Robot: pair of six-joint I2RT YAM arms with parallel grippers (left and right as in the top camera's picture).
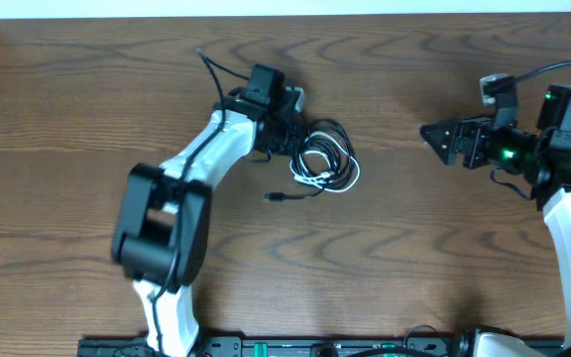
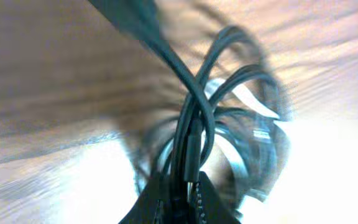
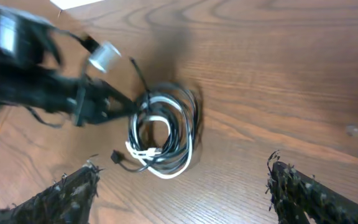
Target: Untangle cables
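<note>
Wooden bench [image 1: 414, 278] | my left pincer [image 1: 293, 142] is pinching black cable [image 1: 335, 129] | aiming to lift, white cable [image 3: 166, 175] still tangled in | right pincer [image 1: 432, 139] gaping

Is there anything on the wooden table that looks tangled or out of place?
Yes. Mid-table, the thin black cord and the shorter white cord lie coiled into one tangled bundle, strands crossing. The left hand is shut on black strands at its edge.
</note>
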